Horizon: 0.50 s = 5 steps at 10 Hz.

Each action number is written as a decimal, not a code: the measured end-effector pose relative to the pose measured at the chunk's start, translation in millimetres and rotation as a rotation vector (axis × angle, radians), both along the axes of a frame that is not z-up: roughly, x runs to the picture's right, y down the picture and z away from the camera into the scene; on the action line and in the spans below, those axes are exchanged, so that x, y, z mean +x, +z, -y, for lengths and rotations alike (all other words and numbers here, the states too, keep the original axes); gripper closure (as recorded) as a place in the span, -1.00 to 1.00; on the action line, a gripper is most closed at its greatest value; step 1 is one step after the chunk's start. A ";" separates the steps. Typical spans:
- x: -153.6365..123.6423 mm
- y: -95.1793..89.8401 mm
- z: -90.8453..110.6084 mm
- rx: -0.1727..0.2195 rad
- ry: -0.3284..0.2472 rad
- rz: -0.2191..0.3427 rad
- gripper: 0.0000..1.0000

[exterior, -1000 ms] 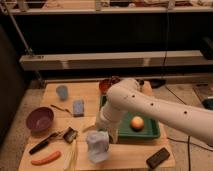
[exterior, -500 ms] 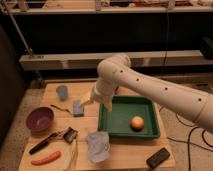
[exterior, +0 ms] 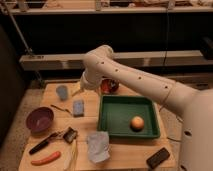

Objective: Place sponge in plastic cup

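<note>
The light-blue sponge point(exterior: 78, 107) lies flat on the wooden table, left of the green tray. The pale-blue plastic cup point(exterior: 62, 92) stands upright behind it and to its left. My white arm reaches in from the right, bends at the back of the table and points down to the left. Its gripper point(exterior: 78, 91) hangs well above the table, right of the cup and behind the sponge, mostly hidden by the wrist. It is open and holds nothing.
A green tray point(exterior: 127, 135) with an orange point(exterior: 137, 123) fills the right-centre. A purple bowl point(exterior: 40, 119) sits at the left. Near the front lie a carrot point(exterior: 46, 159), a black-handled tool point(exterior: 40, 145), a wrinkled cloth point(exterior: 98, 146) and a black block point(exterior: 158, 157).
My arm has swung from over the front centre of the table towards the back left, so the gripper end now sits near the cup. Nothing on the table has moved.
</note>
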State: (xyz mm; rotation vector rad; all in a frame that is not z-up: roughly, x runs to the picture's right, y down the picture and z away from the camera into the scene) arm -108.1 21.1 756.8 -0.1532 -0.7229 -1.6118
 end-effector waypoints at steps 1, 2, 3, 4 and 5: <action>-6.4 15.7 -6.7 0.000 -0.015 -0.013 -0.60; -9.1 31.9 -10.8 -0.002 -0.023 -0.036 -0.60; -16.0 45.4 -14.5 -0.005 -0.036 -0.053 -0.60; -21.0 53.7 -15.4 -0.008 -0.045 -0.066 -0.60; -22.1 65.0 -15.6 -0.013 -0.053 -0.086 -0.60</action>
